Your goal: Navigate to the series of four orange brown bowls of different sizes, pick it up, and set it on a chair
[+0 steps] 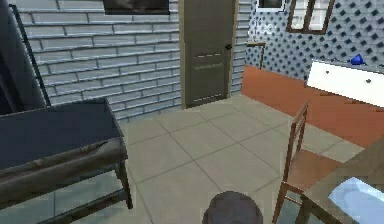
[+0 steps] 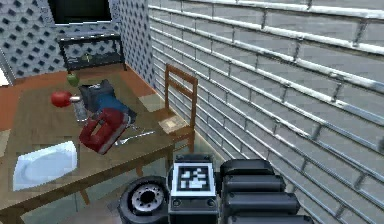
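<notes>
Arm side view: gripper (image 2: 148, 200) near table (image 2: 35, 120) edge, red object (image 2: 100, 133) beyond; cannot tell if holding anything

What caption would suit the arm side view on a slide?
Cluttered wooden table with a white plate, wooden chair beside a grey brick wall.

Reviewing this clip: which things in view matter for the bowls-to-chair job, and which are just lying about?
Job: wooden chair by the brick wall; wooden chair beside the table corner; reddish object on the table, possibly the bowls.

Lying about: wooden table, white flat item, small red round thing, dark shelf, door, dark bench, white cabinet.
</notes>
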